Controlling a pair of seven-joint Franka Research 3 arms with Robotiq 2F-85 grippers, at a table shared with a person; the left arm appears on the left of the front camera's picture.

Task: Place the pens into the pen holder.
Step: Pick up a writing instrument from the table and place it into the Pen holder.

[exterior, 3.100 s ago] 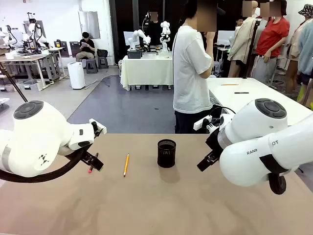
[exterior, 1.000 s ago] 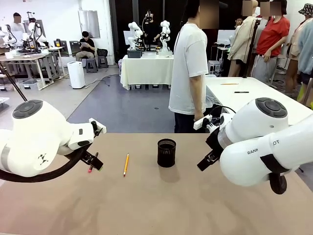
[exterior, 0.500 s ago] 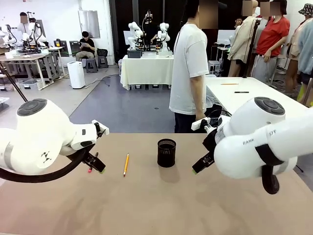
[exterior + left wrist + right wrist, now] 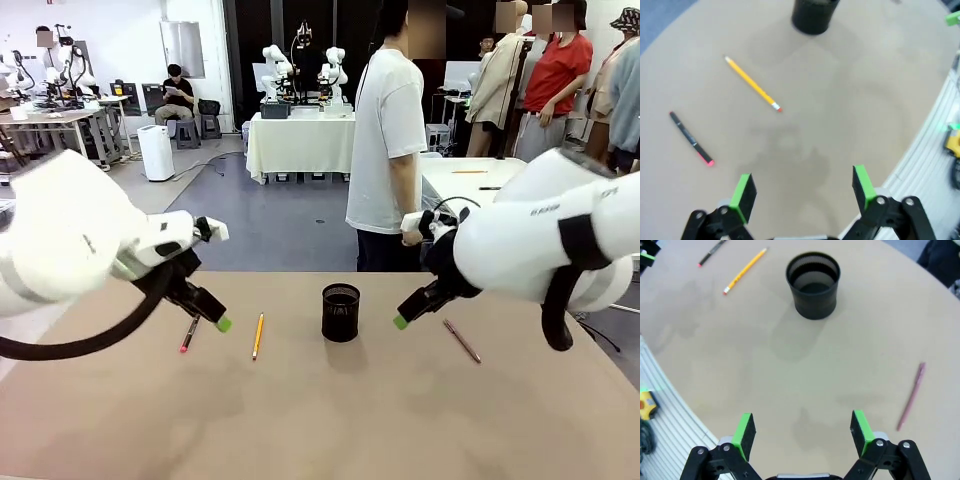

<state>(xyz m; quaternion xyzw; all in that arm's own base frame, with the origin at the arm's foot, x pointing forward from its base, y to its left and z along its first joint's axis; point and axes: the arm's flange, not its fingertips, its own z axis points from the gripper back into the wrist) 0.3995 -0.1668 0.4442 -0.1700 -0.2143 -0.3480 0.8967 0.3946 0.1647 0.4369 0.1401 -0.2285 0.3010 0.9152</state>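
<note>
The black mesh pen holder (image 4: 340,312) stands upright mid-table, also seen from above (image 4: 813,285) with no pens showing in it. Left of it lie the yellow-orange pencil (image 4: 258,336) and the black pen with the pink-red end (image 4: 189,334). The dark red pen (image 4: 461,340) lies to the holder's right. My left gripper (image 4: 802,187) hovers open above bare table, short of the pencil (image 4: 752,84) and black pen (image 4: 691,139). My right gripper (image 4: 802,427) hangs open over the table, between holder and dark red pen (image 4: 911,396). Both hold nothing.
A person in a white shirt (image 4: 385,150) stands at the far edge behind the holder, hands off the table. A second white table (image 4: 500,190) with pens sits at back right. The tabletop (image 4: 320,420) in front of the holder is bare.
Both arms have lifted and swung inward, their green fingertips now nearer the holder. The right arm's move uncovered the dark red pen. The pens and holder have not moved.
</note>
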